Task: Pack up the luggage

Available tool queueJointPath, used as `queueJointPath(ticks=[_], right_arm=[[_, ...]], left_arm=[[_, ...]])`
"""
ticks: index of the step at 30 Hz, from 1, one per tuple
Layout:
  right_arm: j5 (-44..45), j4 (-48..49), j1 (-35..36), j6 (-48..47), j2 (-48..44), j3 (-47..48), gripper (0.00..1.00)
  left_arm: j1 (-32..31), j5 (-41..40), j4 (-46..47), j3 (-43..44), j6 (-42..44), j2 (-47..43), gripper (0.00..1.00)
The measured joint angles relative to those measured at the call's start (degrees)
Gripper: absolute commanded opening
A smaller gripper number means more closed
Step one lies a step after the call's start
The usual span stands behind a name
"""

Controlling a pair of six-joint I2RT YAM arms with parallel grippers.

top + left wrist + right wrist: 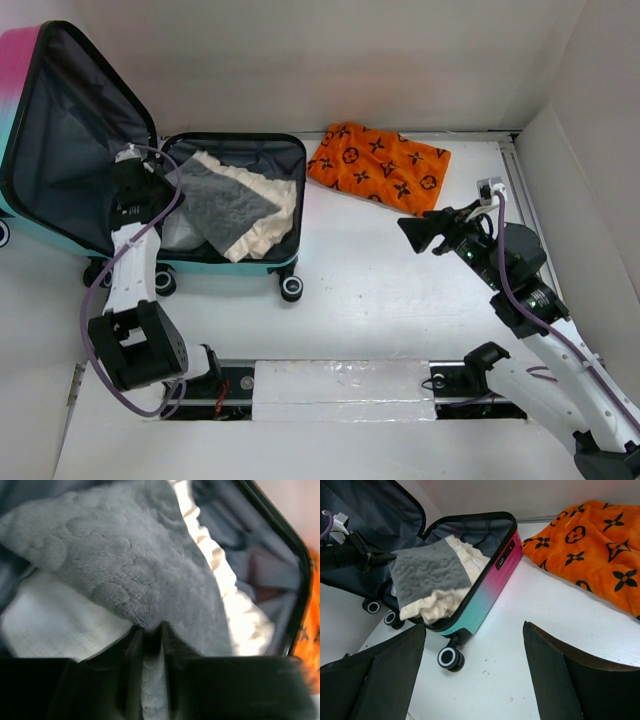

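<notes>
The luggage (240,139) lies open at the back left, lid (60,130) propped up, its pink-to-teal shell showing in the right wrist view (490,590). Inside lie a grey textured towel (225,205) over a cream cloth (268,235). My left gripper (160,192) is at the tray's left side, shut on an edge of the grey towel (125,565); the pinch shows in the left wrist view (150,630). My right gripper (425,235) is open and empty above the table, right of the luggage, near an orange patterned blanket (380,165), also in the right wrist view (590,545).
White walls close the table at the back and right. A luggage wheel (291,288) sticks out toward the middle of the table. A taped rail (345,390) runs between the arm bases at the near edge. A white cloth (60,630) lies under the grey towel.
</notes>
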Motion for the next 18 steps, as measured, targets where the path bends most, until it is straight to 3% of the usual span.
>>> queueJointPath(ticks=[2,6,10,13,14,15,18], right_arm=[[-0.5,0.0,0.0,-0.1,0.0,0.0,0.86],[-0.9,0.0,0.0,-0.2,0.0,0.0,0.87],[-1.1,0.0,0.0,-0.3,0.3,0.0,0.87],[-1.2,0.0,0.0,-0.3,1.1,0.0,0.80],[-1.2,0.0,0.0,-0.3,1.4,0.0,0.71],[-1.2,0.0,0.0,-0.4,1.6,-0.1,0.68],[-0.5,0.0,0.0,0.1,1.9,-0.4,0.68]], left_arm=[[1.4,-1.7,-0.2,-1.3,-0.9,-0.8,0.45],[3.1,-3.6,-0.5,-1.6,-3.1,-0.1,0.60],[0.0,-6.3,-1.1,-2.6,-3.8,-4.2,0.61],[-5.3,-7.3,-0.3,-2.4,-4.0,-10.6,0.63],[-8.3,-7.8,0.2,-1.8,-4.0,-12.7,0.61],[-12.2,-8.2,0.9,-0.7,-4.1,-14.2,0.61],[-28.7,-12.4,4.0,5.0,-4.0,-13.1,0.61]])
